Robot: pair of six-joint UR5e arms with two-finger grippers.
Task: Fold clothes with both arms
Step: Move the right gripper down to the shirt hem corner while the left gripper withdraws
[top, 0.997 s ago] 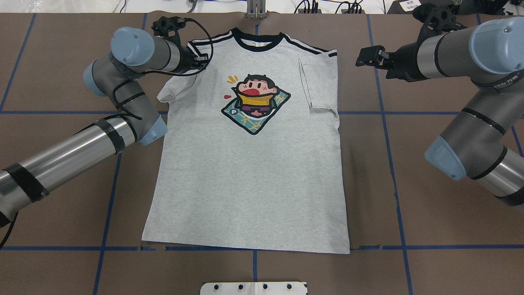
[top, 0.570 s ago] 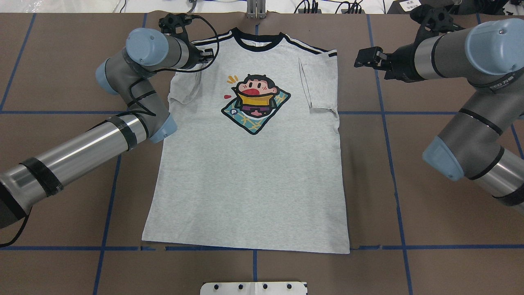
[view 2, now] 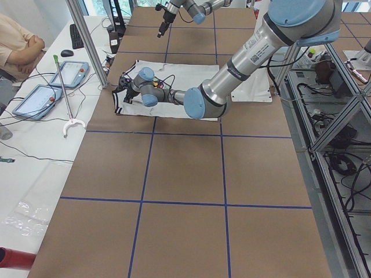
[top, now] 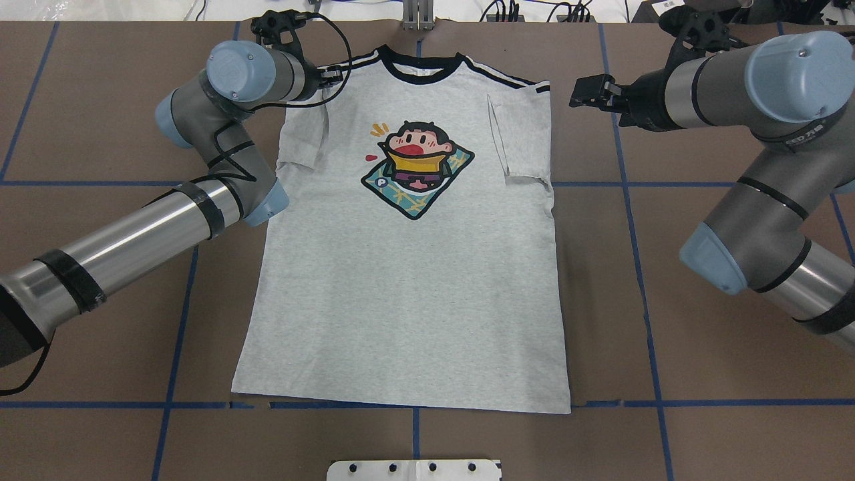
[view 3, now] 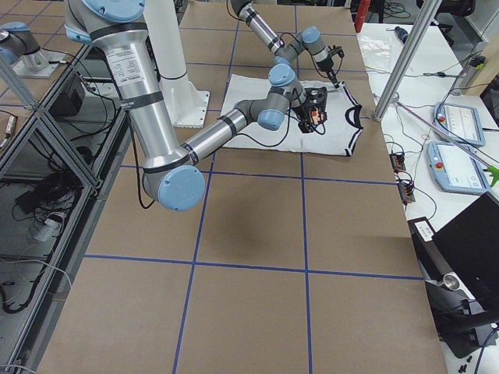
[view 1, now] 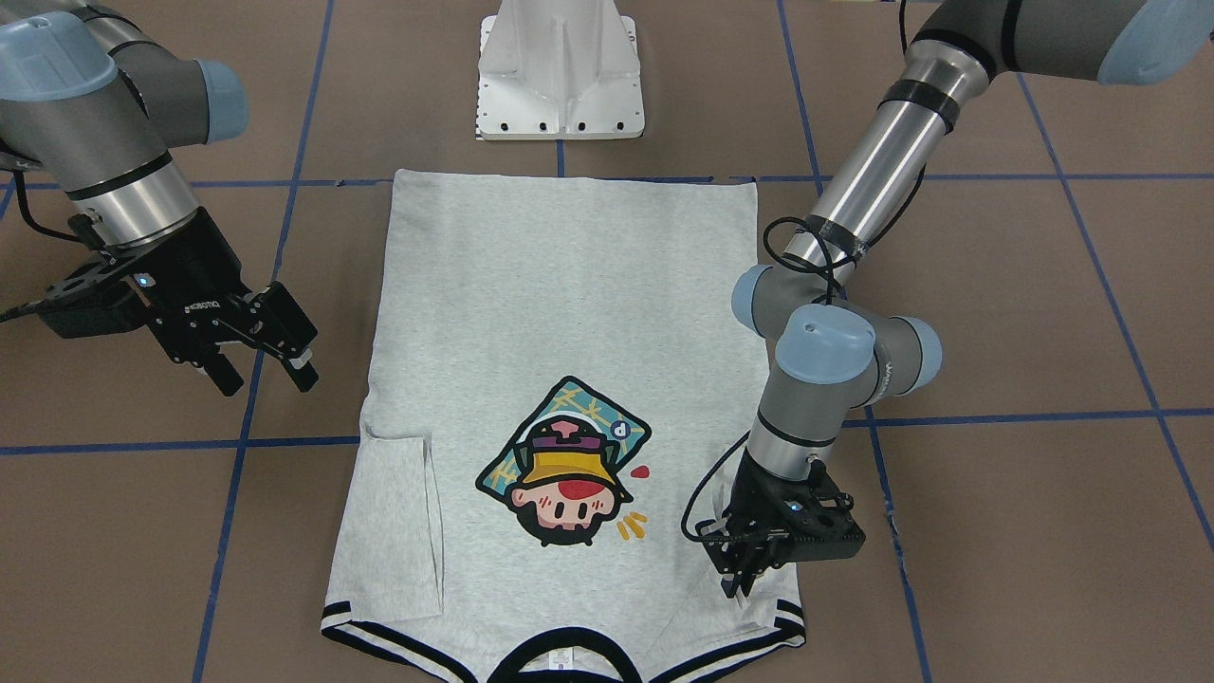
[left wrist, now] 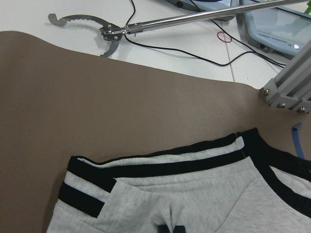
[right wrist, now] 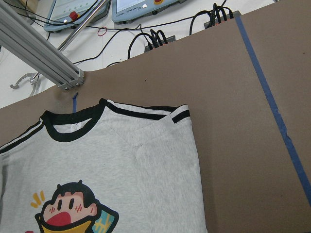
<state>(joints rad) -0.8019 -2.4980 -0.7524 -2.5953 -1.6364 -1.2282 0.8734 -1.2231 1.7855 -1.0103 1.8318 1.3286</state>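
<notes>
The grey T-shirt lies flat, print up, in the middle of the brown desk, with both sleeves folded in over its chest. The left pincer is pinching the fabric of one folded sleeve near the shoulder stripes. The right pincer hangs spread over the desk, near the T-shirt's opposite edge and clear of it.

arms: silver-grey tubes | light-blue joint caps | black tape bands | black cables
</notes>
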